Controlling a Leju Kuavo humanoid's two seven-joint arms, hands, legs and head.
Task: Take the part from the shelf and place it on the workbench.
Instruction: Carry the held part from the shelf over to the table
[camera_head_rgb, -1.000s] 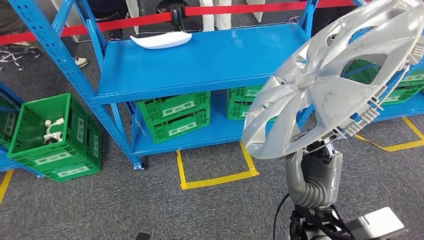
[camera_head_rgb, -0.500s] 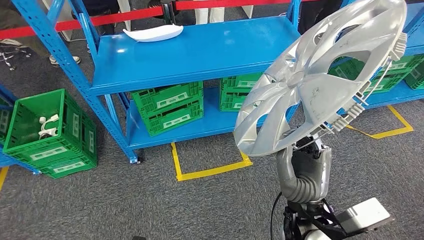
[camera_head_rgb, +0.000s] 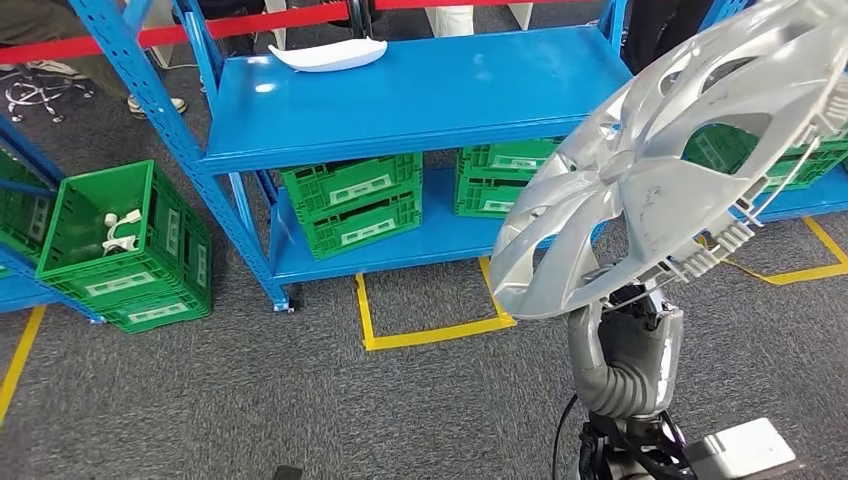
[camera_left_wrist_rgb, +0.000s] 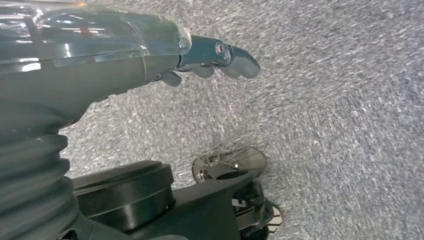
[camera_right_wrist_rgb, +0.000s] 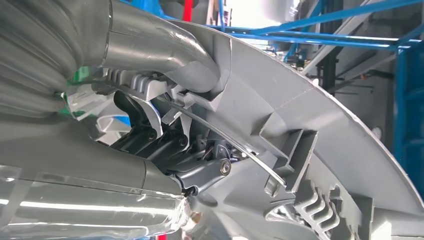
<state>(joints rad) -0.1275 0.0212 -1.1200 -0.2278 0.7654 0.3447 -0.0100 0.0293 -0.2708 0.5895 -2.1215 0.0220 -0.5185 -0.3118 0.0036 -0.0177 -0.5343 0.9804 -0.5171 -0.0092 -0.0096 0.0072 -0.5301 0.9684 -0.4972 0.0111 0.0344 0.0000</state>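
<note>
A large silver wheel cover is held up at the right of the head view, tilted, in front of the blue shelf. My right hand grips its lower rim from behind. In the right wrist view the thumb presses over the grey rim while the dark fingers curl behind it. My left hand hangs over grey carpet with its fingers held out and nothing in them.
A white curved part lies on the shelf's top board. Green crates stand on the lower board, and another green crate holding a white piece sits at the left. Yellow tape marks the carpet. People's feet stand behind a red barrier.
The whole picture has swung left and then back right, so the camera moved. The wheel cover stays in my right hand at the same tilt.
</note>
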